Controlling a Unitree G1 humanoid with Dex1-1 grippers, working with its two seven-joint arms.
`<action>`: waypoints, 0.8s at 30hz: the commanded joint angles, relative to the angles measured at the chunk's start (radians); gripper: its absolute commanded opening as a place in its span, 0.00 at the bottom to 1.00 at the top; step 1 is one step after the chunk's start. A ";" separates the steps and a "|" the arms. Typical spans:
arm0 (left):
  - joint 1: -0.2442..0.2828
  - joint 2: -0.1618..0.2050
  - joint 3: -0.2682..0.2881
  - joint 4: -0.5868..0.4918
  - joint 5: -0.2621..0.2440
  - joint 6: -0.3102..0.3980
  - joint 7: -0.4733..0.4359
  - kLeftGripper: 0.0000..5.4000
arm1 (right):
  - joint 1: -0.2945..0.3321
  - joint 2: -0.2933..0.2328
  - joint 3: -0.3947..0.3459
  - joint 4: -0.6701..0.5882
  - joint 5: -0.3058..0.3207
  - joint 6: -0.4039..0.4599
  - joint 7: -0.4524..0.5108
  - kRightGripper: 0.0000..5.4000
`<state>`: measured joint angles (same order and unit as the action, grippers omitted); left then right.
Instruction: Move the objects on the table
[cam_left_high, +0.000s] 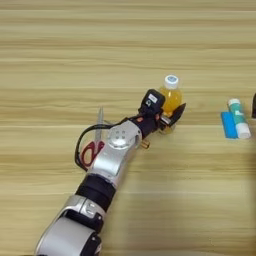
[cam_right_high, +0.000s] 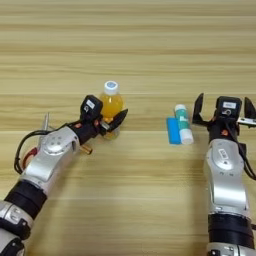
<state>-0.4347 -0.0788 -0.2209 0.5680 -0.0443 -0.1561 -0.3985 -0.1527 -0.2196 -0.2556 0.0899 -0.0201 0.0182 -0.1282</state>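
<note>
An orange-drink bottle (cam_left_high: 171, 97) with a white cap stands upright on the light-wood table (cam_left_high: 125, 45). My left gripper (cam_left_high: 167, 114) reaches in from the lower left and is shut on the bottle's lower part, one black finger (cam_right_high: 119, 119) lying across its front. Red-handled scissors (cam_left_high: 93, 148) lie partly under that arm, blades pointing away. A brass-coloured stub, perhaps the screwdriver handle (cam_right_high: 87, 149), sticks out beside the left wrist. A white-green glue stick (cam_right_high: 183, 124) and a small blue block (cam_right_high: 173, 131) lie side by side further right. My right gripper (cam_right_high: 223, 99) stands open just right of them.
A black cable (cam_left_high: 80, 145) loops off the left forearm over the scissors. The right arm (cam_right_high: 225, 175) rises from the lower right edge.
</note>
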 joint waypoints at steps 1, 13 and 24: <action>-0.038 -0.009 0.009 0.050 0.019 -0.049 0.012 0.62 | -0.005 0.005 0.003 -0.016 -0.003 0.020 -0.006 1.00; -0.041 -0.013 0.012 0.099 0.025 -0.083 0.012 0.62 | -0.003 0.006 0.005 -0.021 -0.003 0.024 -0.005 1.00; 0.011 0.018 0.000 0.013 0.044 -0.059 -0.001 0.83 | -0.005 0.013 0.014 -0.026 -0.010 0.030 -0.011 1.00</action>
<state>-0.4434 -0.0739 -0.2123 0.6133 -0.0094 -0.2378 -0.3856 -0.1522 -0.2153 -0.2464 0.0762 -0.0225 0.0342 -0.1286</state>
